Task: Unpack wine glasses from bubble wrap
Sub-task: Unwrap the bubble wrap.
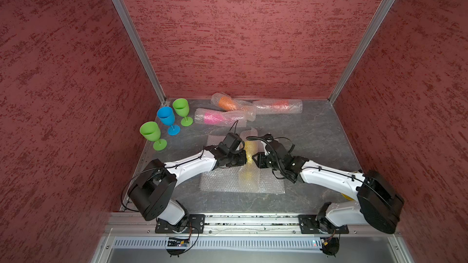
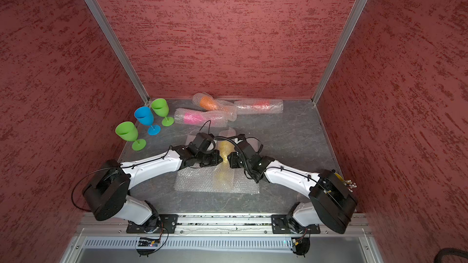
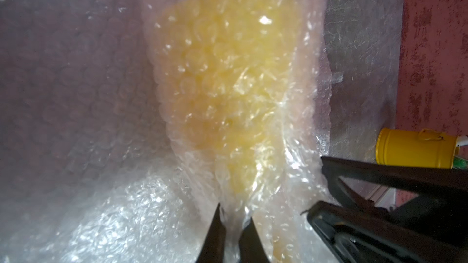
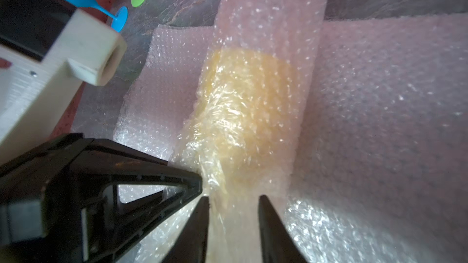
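A yellow wine glass [image 1: 249, 151] lies inside a tube of bubble wrap [image 4: 271, 21] at the table's middle, on top of flat bubble wrap sheets [image 1: 220, 180]. My left gripper [image 3: 234, 213] is shut on a fold of the wrap by the glass's narrow stem end [image 3: 243, 178]. From the opposite side my right gripper [image 4: 234, 198] stands open, its fingers astride the same wrapped stem. Two green wine glasses [image 1: 150, 132] [image 1: 181, 107] and a blue one [image 1: 166, 116] stand upright and bare at the back left.
Three wrapped rolls lie along the back wall: pink [image 1: 215, 118], orange [image 1: 226, 103] and red [image 1: 278, 104]. A yellow can [image 3: 415, 148] stands near the right arm's base. Red walls close in three sides of the table.
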